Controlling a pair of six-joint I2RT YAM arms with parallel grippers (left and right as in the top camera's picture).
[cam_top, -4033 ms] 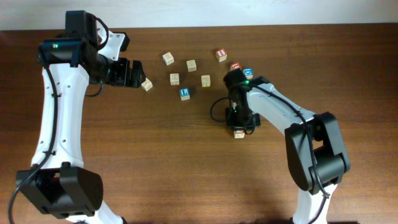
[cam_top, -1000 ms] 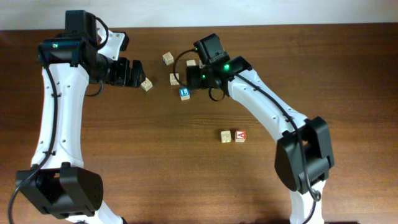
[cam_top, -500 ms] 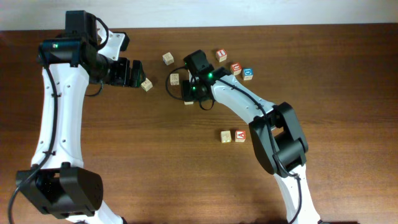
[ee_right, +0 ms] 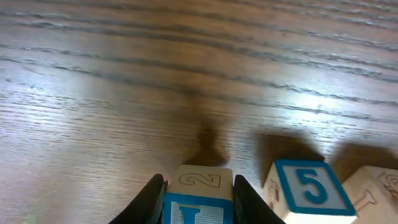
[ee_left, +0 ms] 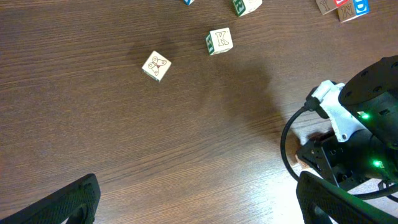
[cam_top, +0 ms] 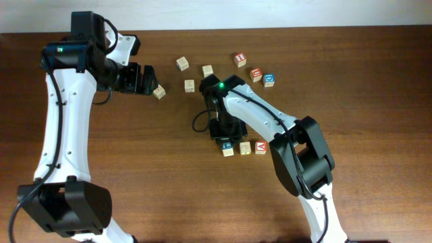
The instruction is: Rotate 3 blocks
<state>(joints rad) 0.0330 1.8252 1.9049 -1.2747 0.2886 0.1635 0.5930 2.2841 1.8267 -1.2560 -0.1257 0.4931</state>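
The right gripper (ee_right: 199, 183) has carried the blue "L" block (cam_top: 227, 144) down to just left of the pale tan block (cam_top: 245, 146), jaws clamped on its sides, completing a row with the red "A" block (cam_top: 260, 146). Whether it has landed is unclear. The left gripper (cam_top: 143, 79) hangs wide open well away, beside a loose cube (cam_top: 159, 92); nothing obstructs.

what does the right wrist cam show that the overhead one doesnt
Only right wrist: a "2" on the side of the blue-faced block and a blue "5" on the neighbouring block. Only overhead: the open left gripper by a tan block, plus loose blocks farther up the table. Both: the right gripper closed on the blue-faced block.
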